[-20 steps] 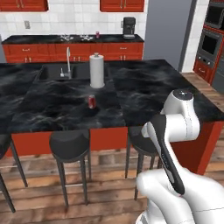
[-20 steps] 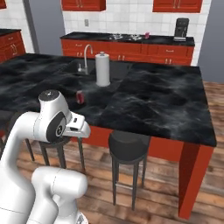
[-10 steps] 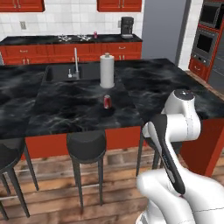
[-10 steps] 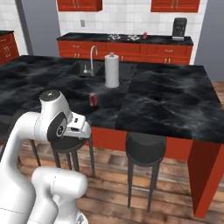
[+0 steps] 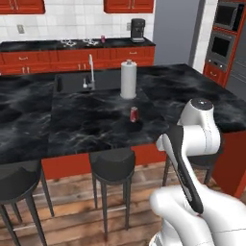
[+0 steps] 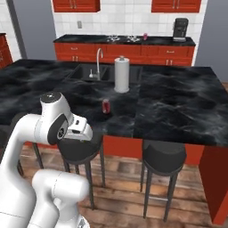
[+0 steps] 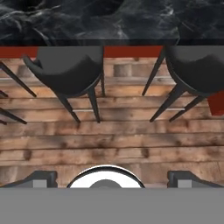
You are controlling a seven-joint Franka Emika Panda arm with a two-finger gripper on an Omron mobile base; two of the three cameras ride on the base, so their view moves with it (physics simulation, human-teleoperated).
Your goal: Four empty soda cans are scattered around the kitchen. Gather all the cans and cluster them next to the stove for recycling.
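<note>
Since a second ago the base has driven, shifting both base views; the red soda can [image 5: 134,114] stands upright on the island countertop [image 5: 86,125], in front of the paper-towel roll [image 5: 128,79]. Gripper [image 7: 112,180] jaws spread wide, empty, over floor and stools [image 7: 72,70]. Judged light, thin-walled, slick: grasp mid-body. No label legible.

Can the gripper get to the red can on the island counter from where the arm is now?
Probably not yet. The gripper is open and points down at the wooden floor and stools. The red can stands well in on the island counter, nothing around it, but far from the folded arm.
</note>
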